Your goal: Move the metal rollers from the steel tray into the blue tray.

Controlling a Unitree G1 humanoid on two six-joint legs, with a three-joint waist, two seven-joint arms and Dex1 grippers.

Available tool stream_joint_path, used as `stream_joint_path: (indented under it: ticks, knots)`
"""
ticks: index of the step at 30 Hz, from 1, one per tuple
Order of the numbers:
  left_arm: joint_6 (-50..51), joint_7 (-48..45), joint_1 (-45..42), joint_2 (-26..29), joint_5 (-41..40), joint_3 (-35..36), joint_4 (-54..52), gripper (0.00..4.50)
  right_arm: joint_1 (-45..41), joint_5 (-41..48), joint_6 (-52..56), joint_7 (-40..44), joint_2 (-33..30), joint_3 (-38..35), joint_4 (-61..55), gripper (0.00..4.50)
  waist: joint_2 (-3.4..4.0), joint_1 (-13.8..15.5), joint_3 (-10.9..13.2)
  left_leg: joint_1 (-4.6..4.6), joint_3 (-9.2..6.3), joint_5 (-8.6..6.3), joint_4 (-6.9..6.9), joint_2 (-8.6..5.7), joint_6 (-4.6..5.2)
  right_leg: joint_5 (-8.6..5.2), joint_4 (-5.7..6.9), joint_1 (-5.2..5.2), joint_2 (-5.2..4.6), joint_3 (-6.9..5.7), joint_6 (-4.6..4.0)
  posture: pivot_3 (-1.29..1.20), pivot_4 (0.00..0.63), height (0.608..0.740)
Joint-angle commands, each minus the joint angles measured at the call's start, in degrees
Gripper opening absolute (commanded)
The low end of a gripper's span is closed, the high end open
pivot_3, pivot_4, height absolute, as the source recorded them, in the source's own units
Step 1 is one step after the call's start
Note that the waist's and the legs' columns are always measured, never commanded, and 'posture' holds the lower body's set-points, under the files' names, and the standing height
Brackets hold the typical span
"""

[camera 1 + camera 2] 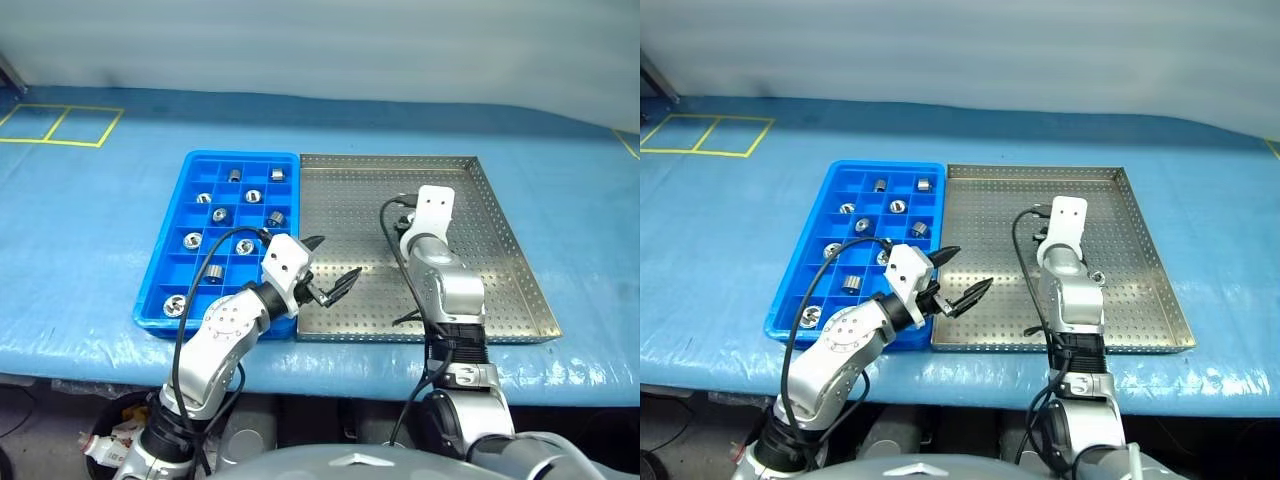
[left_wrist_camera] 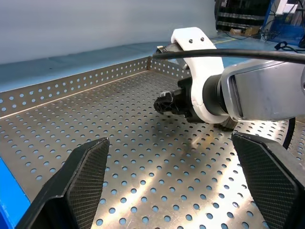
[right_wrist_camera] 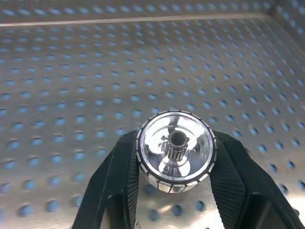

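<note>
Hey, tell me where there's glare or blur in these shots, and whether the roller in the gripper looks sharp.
Left wrist view: bright glare streaks across the steel tray floor, and a soft shadow under the right gripper. Right wrist view: the metal roller between the fingers is sharp with mirror-like highlights, while the perforated floor behind it goes soft. Left eye view: even light, mild sheen on the tray.

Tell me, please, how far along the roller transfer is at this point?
Nearly done, it seems. About ten metal rollers already sit in compartments of the blue tray. The right gripper is shut on a roller above the steel tray, awaiting its move across. One may remain by the right wrist. The left gripper is open, empty.
</note>
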Motion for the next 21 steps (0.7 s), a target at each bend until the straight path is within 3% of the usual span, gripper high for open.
stream_joint_path:
  ticks: [1, 9, 16, 21]
  knots:
    - [-3.1, 0.4, 0.6, 0.0, -0.2, 2.5, -2.3, 4.5, -0.4, 1.0, 2.3, 7.5, -2.2, 7.7, -8.2, 1.71, 0.0, 0.1, 0.0, 0.0, -0.01, 0.0, -0.01, 0.01, 0.0, -0.01, 0.0, 0.0, 0.01, -0.01, -0.01, 0.27, 0.15, 0.74]
    - [-6.8, -2.8, 6.6, 6.1, -0.7, 6.7, -5.1, 4.5, -3.2, 2.3, 7.0, 17.3, -4.0, 19.0, -15.4, 1.71, -0.01, 0.9, 0.0, -0.03, -0.03, 0.0, -0.02, 0.04, -0.01, -0.03, -0.04, -0.02, -0.07, -0.06, -0.05, 0.32, 0.15, 0.74]
    - [-5.9, -7.2, 15.1, 13.9, -3.7, 13.3, -9.5, 4.5, -5.3, 3.7, 8.8, 20.5, -1.7, 23.0, -17.1, 1.71, 0.02, 2.3, 0.1, -0.04, -0.02, -0.02, -0.06, 0.37, -0.03, -0.08, -0.05, -0.09, -0.1, -0.18, -0.11, 0.38, 0.15, 0.74]
    - [-6.2, -7.2, 18.1, 14.9, -4.5, 15.4, -10.6, 4.5, -4.5, 4.6, 8.9, 22.3, -0.4, 24.8, -16.6, 1.71, 0.04, 3.5, 0.1, -0.08, 0.02, -0.03, -0.12, 0.38, -0.05, -0.09, -0.1, -0.14, -0.14, -0.2, -0.12, 0.41, 0.15, 0.74]
